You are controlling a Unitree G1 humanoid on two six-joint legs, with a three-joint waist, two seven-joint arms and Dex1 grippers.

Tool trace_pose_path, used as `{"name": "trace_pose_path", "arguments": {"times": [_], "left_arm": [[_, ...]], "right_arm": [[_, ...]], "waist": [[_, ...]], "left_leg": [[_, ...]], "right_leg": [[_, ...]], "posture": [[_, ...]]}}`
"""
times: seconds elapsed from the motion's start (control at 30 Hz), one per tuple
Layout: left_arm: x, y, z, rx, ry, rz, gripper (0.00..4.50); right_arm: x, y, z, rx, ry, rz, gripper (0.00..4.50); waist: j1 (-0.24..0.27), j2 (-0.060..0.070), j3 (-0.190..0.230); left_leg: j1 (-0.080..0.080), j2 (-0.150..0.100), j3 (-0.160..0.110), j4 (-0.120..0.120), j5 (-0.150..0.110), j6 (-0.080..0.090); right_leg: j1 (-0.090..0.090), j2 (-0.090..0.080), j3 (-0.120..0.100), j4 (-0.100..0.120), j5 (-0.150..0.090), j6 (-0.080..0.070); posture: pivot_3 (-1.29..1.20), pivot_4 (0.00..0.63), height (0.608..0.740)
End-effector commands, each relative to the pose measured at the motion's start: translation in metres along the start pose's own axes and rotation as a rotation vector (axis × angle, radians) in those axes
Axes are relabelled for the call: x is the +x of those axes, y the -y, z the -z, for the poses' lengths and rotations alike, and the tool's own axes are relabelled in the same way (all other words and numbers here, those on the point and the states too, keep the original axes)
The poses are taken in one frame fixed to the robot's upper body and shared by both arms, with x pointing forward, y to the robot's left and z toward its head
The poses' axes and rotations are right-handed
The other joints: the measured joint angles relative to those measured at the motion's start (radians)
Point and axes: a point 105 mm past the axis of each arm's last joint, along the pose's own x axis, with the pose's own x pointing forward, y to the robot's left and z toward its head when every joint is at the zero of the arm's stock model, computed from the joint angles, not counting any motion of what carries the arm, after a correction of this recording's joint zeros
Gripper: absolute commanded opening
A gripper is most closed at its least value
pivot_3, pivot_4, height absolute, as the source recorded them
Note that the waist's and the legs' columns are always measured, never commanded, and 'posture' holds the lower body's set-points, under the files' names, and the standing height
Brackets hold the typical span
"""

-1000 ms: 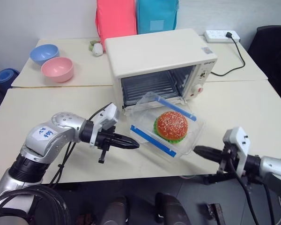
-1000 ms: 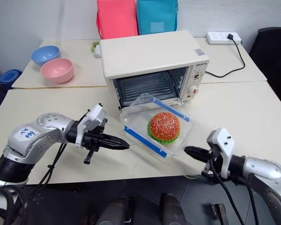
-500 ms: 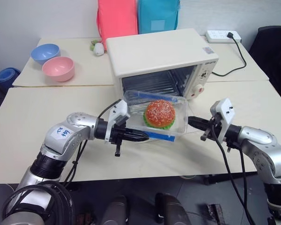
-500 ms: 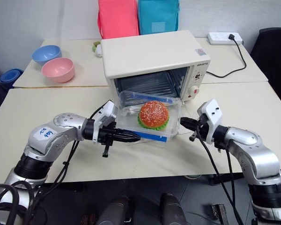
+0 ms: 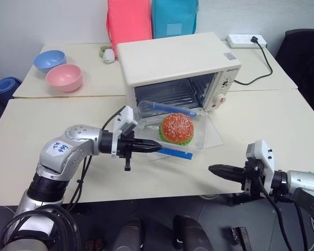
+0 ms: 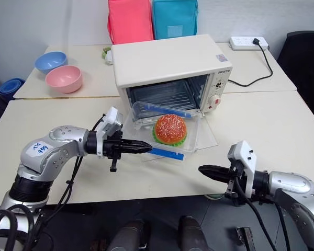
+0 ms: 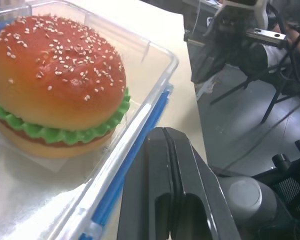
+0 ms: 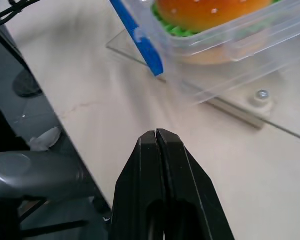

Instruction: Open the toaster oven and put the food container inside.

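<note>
Up close, the left gripper (image 7: 171,150) has its two black fingers pressed together, tips right at the blue clip (image 7: 135,150) on the food container (image 7: 145,65). Sesame-bun toy burger (image 7: 57,85) sits inside the clear box. The right gripper (image 7: 215,55) hangs just inside the bench (image 7: 190,105) edge.

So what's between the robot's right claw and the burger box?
Just bare table and a corner of the oven's open glass door. The head views show the right end effector well apart from the food container.

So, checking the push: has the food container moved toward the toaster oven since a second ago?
Yes. The food container now sits level on the open door, closer to the toaster oven.
</note>
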Motion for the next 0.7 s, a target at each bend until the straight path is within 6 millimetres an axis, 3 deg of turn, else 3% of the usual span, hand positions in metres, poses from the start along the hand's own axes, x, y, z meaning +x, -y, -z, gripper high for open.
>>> {"name": "trace_pose_path", "arguments": {"times": [0.03,0.2,0.33,0.7], "left_arm": [[-0.007,0.002,-0.006,0.033,0.007,-0.015,0.00],[-0.029,0.011,-0.017,0.042,0.003,-0.011,0.00],[-0.055,0.017,-0.022,0.058,-0.020,-0.046,0.00],[-0.085,0.019,-0.040,0.087,0.059,-0.183,0.00]], "right_arm": [[0.016,-0.023,-0.006,-0.023,0.028,-0.085,0.04],[0.059,-0.020,-0.014,-0.040,0.098,-0.057,0.04],[0.089,0.006,-0.032,-0.062,0.164,0.060,0.04],[0.121,0.053,-0.066,-0.111,0.254,0.163,0.04]], "waist": [[0.002,0.000,0.000],[-0.007,0.000,0.000],[-0.019,0.000,0.000],[-0.027,0.000,0.000]], "left_leg": [[0.000,0.000,0.000,0.000,0.000,0.000],[-0.001,0.001,0.000,0.000,0.000,-0.001],[-0.002,0.000,-0.001,0.000,0.000,-0.004],[-0.002,0.000,-0.001,0.000,0.000,-0.005]], "right_leg": [[0.000,0.000,0.000,0.000,0.000,0.000],[-0.002,0.000,0.000,0.001,-0.001,-0.001],[-0.003,0.000,0.000,0.002,-0.002,-0.003],[-0.004,-0.001,0.000,0.003,-0.002,-0.003]], "posture": [[0.00,0.150,0.740],[0.00,0.150,0.740],[0.00,0.150,0.740],[0.00,0.150,0.740]]}}
